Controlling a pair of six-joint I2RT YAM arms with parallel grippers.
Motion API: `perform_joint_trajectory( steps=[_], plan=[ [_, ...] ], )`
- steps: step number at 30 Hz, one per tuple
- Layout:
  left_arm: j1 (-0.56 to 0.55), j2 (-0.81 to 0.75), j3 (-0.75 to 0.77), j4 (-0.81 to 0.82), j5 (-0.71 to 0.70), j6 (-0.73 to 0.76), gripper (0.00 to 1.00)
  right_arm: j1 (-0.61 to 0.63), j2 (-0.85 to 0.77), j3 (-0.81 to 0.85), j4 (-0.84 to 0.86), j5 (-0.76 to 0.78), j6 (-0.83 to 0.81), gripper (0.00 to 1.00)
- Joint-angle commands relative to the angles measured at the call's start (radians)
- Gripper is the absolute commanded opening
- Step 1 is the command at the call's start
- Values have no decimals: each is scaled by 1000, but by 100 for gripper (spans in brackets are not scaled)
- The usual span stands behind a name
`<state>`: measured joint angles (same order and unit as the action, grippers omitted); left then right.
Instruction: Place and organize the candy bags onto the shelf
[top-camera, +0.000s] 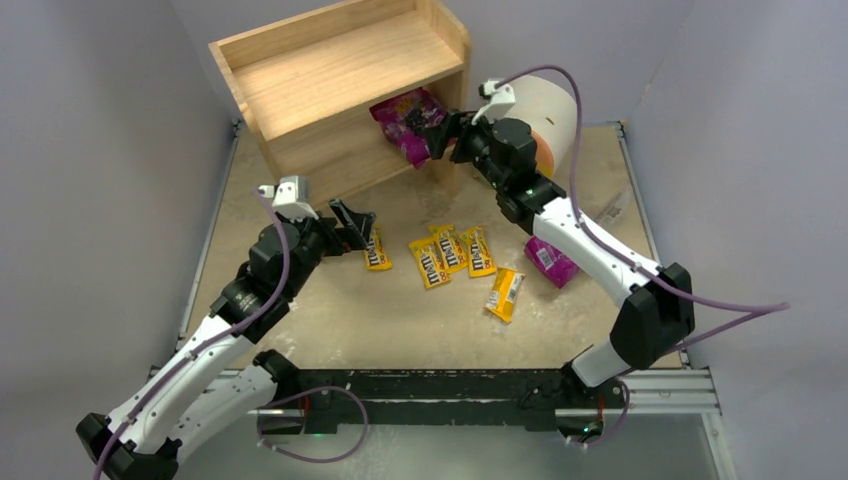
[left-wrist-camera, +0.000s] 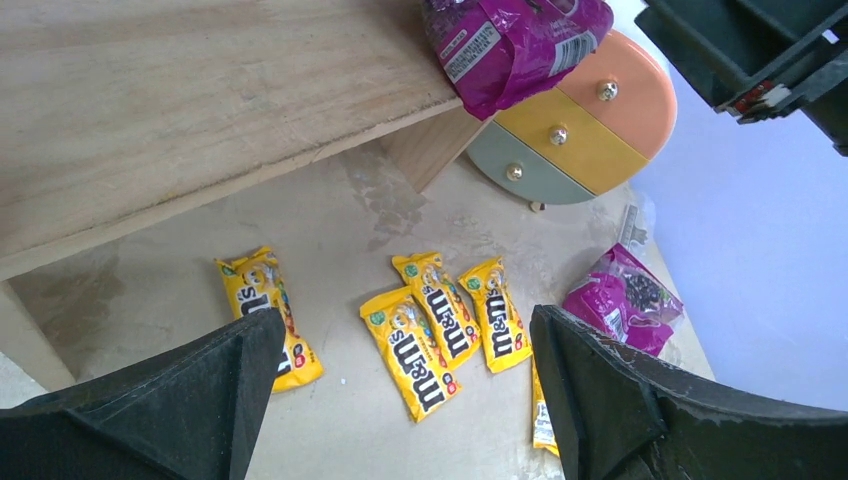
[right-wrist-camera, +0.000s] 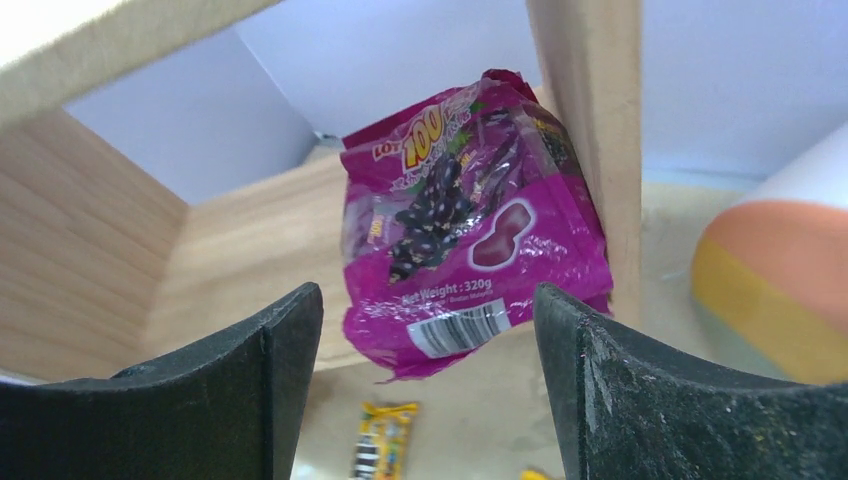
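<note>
Worktop (top-camera: 400, 325) carries six of the seven bags, one shelved already. Left gripper (top-camera: 358, 226) hangs over the leftmost yellow packet (top-camera: 377, 252), jaws spread full with nothing between them. They are probably set wide to straddle the flat packet for a pick. No contact, as far as the wrist view shows. Three more yellow packets (top-camera: 452, 255) lie side by side just to its right; fifth packet (top-camera: 505, 293) lies apart, nearer the bases. Second magenta bag (top-camera: 552, 263) lies flat beside the right forearm.

Farther out stands the shelf (top-camera: 330, 75), nothing visible on its top tier. First magenta bag (top-camera: 408, 122) sits at the right end of the lower tier and leans on the side panel, its lower edge overhanging the front. The panel props it, though it may want a nudge inward. Right gripper (top-camera: 438, 132) is just in front, jaws parted, clear of the bag, holding nothing. White drum (top-camera: 545, 110) with coloured drawers stands beside the shelf's right panel.
</note>
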<state>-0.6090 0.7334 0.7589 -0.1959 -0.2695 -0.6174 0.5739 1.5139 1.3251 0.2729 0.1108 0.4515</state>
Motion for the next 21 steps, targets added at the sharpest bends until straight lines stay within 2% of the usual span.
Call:
perform_joint_trajectory(
  steps=[1, 3, 9, 21],
  plan=[
    [4, -9, 1, 11, -11, -4, 100, -3, 41, 67, 51, -80, -380, 79],
    [4, -6, 2, 10, -12, -4, 100, -3, 66, 93, 63, -102, -443, 79],
    [3, 2, 4, 9, -11, -5, 100, -4, 172, 226, 8, -153, -447, 80],
    [3, 12, 8, -6, -21, -1, 100, -3, 327, 203, 193, -112, -534, 79]
  ],
)
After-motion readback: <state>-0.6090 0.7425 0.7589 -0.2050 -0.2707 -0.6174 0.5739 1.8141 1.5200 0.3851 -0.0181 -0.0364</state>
